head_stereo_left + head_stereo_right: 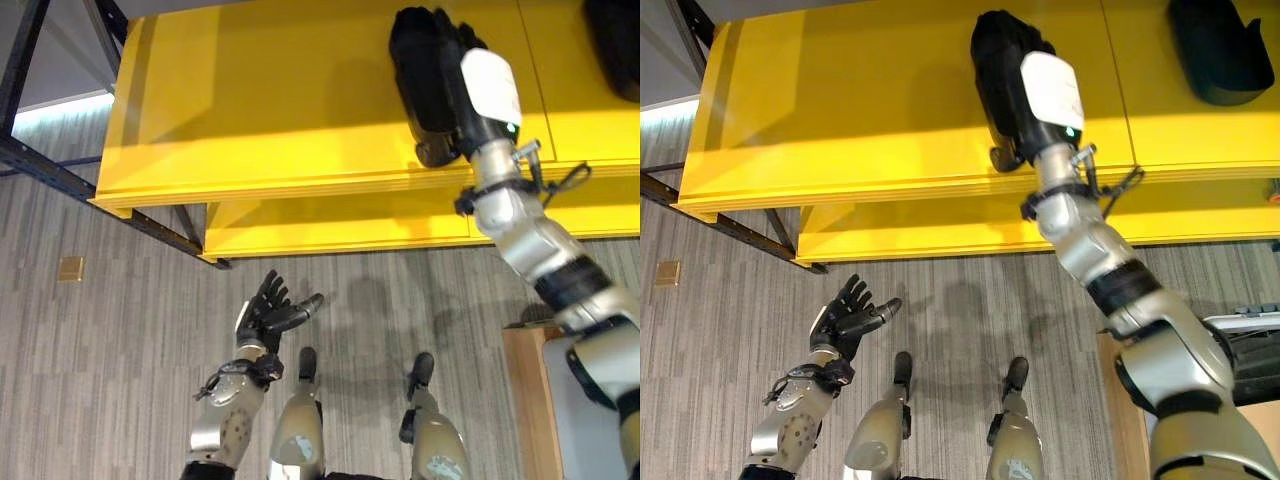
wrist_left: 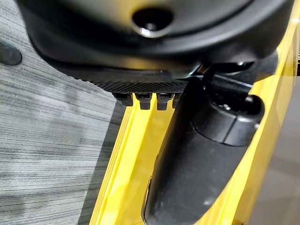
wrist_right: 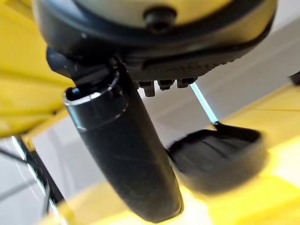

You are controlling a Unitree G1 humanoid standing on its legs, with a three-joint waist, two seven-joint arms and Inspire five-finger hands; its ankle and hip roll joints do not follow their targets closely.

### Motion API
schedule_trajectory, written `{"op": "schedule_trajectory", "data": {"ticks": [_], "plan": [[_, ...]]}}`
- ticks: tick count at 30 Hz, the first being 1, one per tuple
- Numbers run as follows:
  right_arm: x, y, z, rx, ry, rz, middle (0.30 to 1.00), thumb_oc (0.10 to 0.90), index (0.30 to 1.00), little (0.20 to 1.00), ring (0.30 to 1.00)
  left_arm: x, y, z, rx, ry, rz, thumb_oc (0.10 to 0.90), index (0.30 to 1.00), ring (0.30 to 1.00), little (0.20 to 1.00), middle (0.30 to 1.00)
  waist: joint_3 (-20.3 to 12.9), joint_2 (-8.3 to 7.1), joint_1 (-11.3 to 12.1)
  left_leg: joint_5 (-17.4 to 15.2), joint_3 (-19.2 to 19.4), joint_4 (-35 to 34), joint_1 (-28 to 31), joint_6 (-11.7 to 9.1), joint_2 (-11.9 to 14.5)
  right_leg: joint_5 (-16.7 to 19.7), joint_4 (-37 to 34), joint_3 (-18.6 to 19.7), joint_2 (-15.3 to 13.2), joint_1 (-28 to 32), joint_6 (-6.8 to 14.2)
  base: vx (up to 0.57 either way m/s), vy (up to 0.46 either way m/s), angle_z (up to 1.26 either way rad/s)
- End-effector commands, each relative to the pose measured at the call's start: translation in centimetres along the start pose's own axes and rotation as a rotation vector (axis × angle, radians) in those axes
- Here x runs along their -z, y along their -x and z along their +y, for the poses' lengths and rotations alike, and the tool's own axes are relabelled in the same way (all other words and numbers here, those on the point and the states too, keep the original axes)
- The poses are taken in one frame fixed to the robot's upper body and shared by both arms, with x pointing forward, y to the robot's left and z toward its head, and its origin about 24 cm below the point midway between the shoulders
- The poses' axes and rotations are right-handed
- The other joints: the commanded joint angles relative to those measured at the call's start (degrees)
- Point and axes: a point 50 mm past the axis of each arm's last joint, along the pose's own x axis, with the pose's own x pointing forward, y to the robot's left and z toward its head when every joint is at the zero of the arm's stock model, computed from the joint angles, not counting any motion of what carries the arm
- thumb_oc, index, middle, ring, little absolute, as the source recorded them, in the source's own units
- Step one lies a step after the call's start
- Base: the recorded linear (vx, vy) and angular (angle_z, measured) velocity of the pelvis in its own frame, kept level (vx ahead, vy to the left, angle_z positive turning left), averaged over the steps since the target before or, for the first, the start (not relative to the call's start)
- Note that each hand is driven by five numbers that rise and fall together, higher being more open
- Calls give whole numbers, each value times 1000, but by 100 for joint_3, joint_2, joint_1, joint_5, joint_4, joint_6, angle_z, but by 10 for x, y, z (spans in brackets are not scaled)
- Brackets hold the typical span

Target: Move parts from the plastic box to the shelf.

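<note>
my right hand (image 1: 1025,95) is reached up over the top board of the bright yellow two-tier metal shelf (image 1: 260,110), held open above and beside a black, rounded plastic part (image 1: 425,75) that rests on that board close to its front edge. seen from my head, the part pokes out from under the hand toward twelve o'clock and again at about seven o'clock by the wrist, and most of it shows to the left of the hand. my right wrist camera shows the thumb stretched out straight, with the fingertips just a short row beside it, and the fingers are open, not curled on the part. a second black moulded part (image 1: 1220,50) sits on the same board toward three o'clock of my right hand, well apart from it. my left hand (image 1: 268,315) hangs low over the grey striped carpet floor (image 1: 120,350), at about seven o'clock from the shelf, released, fingers spread and straight, holding nothing. a small square brass-coloured floor plate (image 1: 70,268) lies in the carpet at nine o'clock of that hand. a pale wooden edge (image 1: 528,400) shows at four o'clock by my right arm.
</note>
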Motion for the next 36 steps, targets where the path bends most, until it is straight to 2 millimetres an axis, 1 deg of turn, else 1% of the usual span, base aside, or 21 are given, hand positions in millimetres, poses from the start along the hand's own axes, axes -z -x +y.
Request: {"op": "schedule_trajectory", "data": {"ticks": [1, 4, 7, 8, 9, 11, 13, 15, 17, 22, 26, 36], "plan": [[-44, -29, -68, 200, 111, -241, 1000, 900, 1000, 1000, 1000, -24, 6, -22, 84, 22, -152, 900, 1000, 1000, 1000, 1000, -97, 75, -12, -145, 399, -251, 637, 257, -134, -563, 314, 171, -371, 909, 108, -14, -65, -6], [-37, -19, -61, 150, 160, -244, 1000, 900, 1000, 1000, 1000, -23, 6, -21, 82, 26, -148, 900, 1000, 1000, 1000, 1000, -97, 48, -66, -142, 397, -255, 705, 253, -107, -566, 296, 157, -358, 969, 109, -16, -60, -5], [-32, -14, -57, 117, 211, -254, 1000, 900, 1000, 1000, 1000, -21, 7, -22, 86, 24, -142, 900, 1000, 1000, 1000, 1000, -97, 38, -94, -150, 397, -256, 748, 254, -87, -574, 278, 136, -336, 1012, 112, -7, -46, -6], [-25, -12, -54, 90, 246, -249, 1000, 900, 1000, 1000, 1000, -19, 7, -24, 93, 32, -131, 900, 1000, 1000, 1000, 1000, -97, 42, -85, -136, 395, -254, 765, 252, -71, -574, 264, 123, -329, 1047, 114, -17, -68, -3], [-19, -12, -50, 56, 284, -239, 1000, 900, 1000, 1000, 1000, -18, 7, -24, 94, 32, -129, 900, 1000, 1000, 1000, 1000, -97, 48, -95, -131, 394, -253, 783, 248, -57, -573, 257, 119, -325, 1072, 114, -16, -63, 5], [-17, -10, -49, 47, 289, -242, 1000, 900, 1000, 1000, 1000, -18, 6, -24, 96, 34, -129, 900, 1000, 1000, 1000, 1000, -97, 52, -111, -132, 393, -252, 795, 247, -47, -578, 269, 116, -320, 1075, 115, -12, -38, 5], [-10, -9, -48, 18, 362, -246, 1000, 900, 1000, 1000, 1000, -16, 6, -24, 95, 39, -122, 900, 1000, 1000, 1000, 1000, -97, 63, -120, -135, 391, -248, 819, 249, -28, -587, 280, 102, -305, 1102, 118, -11, -50, 3], [-9, -9, -47, 16, 363, -249, 1000, 900, 1000, 1000, 1000, -15, 7, -24, 95, 45, -120, 900, 1000, 1000, 1000, 1000, -97, 76, -129, -136, 389, -250, 822, 248, -16, -587, 281, 100, -298, 1102, 118, -3, -17, 1], [-3, -8, -42, -21, 402, -247, 1000, 900, 1000, 1000, 1000, -12, 6, -24, 98, 45, -106, 900, 1000, 1000, 1000, 1000, -97, 90, -133, -129, 396, -256, 826, 255, 16, -596, 283, 110, -278, 1100, 122, -5, -36, 1], [2, -7, -36, -59, 413, -233, 1000, 900, 1000, 1000, 1000, -11, 6, -24, 100, 46, -98, 900, 1000, 1000, 1000, 1000, -97, 84, -131, -118, 395, -255, 820, 258, 43, -592, 280, 124, -254, 1099, 124, -3, -28, 1], [10, -8, -31, -104, 466, -223, 1000, 900, 1000, 1000, 1000, -8, 7, -25, 109, 55, -88, 900, 1000, 1000, 1000, 1000, -97, 86, -117, -117, 398, -253, 786, 260, 83, -580, 264, 122, -226, 1076, 129, -3, -16, 0], [21, 2, -20, -147, 449, -189, 1000, 900, 1000, 1000, 1000, -5, 7, -24, 106, 57, -72, 900, 1000, 1000, 1000, 1000, -97, 89, -125, -117, 406, -256, 758, 265, 109, -568, 281, 131, -197, 1032, 134, -1, -4, 0]]}}
